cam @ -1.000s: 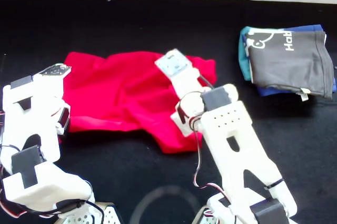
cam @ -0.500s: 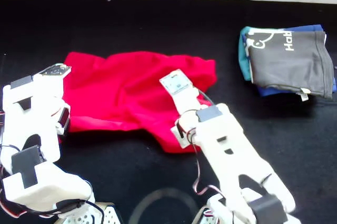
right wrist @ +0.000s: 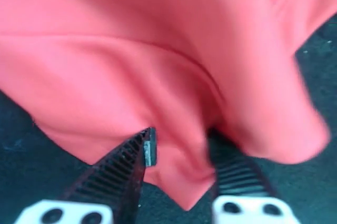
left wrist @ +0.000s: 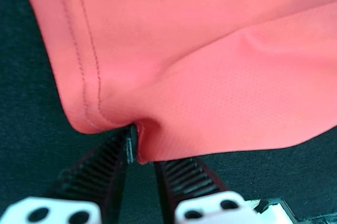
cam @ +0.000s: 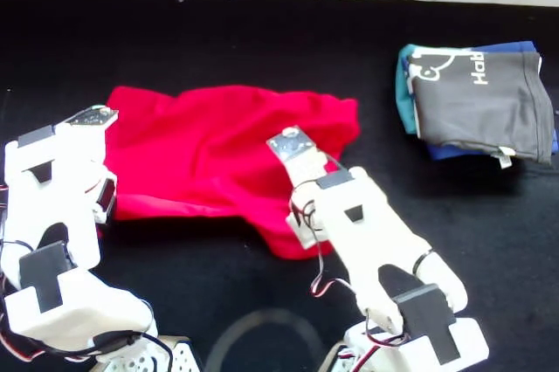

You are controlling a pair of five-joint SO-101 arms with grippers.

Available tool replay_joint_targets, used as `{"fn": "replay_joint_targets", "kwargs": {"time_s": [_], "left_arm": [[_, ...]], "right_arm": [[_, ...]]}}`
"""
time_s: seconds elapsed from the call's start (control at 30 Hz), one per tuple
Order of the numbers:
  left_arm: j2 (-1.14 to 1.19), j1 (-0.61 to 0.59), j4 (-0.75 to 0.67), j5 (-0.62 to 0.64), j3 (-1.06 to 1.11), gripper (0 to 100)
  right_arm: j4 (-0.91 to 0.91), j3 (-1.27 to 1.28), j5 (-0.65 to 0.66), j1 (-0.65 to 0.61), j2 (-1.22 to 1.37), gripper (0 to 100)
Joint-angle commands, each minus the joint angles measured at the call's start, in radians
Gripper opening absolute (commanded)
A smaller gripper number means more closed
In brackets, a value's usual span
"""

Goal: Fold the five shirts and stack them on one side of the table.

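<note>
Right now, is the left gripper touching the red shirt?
Touching. The left wrist view shows the left gripper closed on a hemmed corner of the red shirt, with the fabric pinched between its fingers.

Left gripper (left wrist: 141, 155) pinches a bunched corner of the red shirt (left wrist: 210, 77) between its ribbed fingers (left wrist: 105, 174). Stitched hem runs just beyond one fingertip, black table (left wrist: 26, 108) either side.
</note>
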Motion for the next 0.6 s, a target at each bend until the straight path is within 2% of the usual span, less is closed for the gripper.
{"fn": "replay_joint_targets", "kwargs": {"time_s": [0.0, 0.13, 0.27, 0.4, 0.57], "left_arm": [[-0.050, 0.015, -0.006, 0.003, -0.015, 1], [-0.042, 0.016, -0.008, 0.003, -0.005, 1], [-0.045, 0.018, -0.009, 0.003, 0.016, 1], [-0.051, 0.056, 0.000, 0.003, 0.021, 1], [-0.056, 0.163, -0.005, 0.020, 0.028, 1]], "right_arm": [[0.002, -0.010, -0.009, -0.010, 0.010, 1.7], [0.027, -0.010, -0.009, -0.010, -0.073, 0.6], [0.090, -0.010, -0.006, 0.002, -0.265, 0.6], [0.147, -0.012, 0.051, 0.111, -0.435, 0.6], [0.185, -0.010, 0.126, 0.245, -0.530, 0.6]]}}
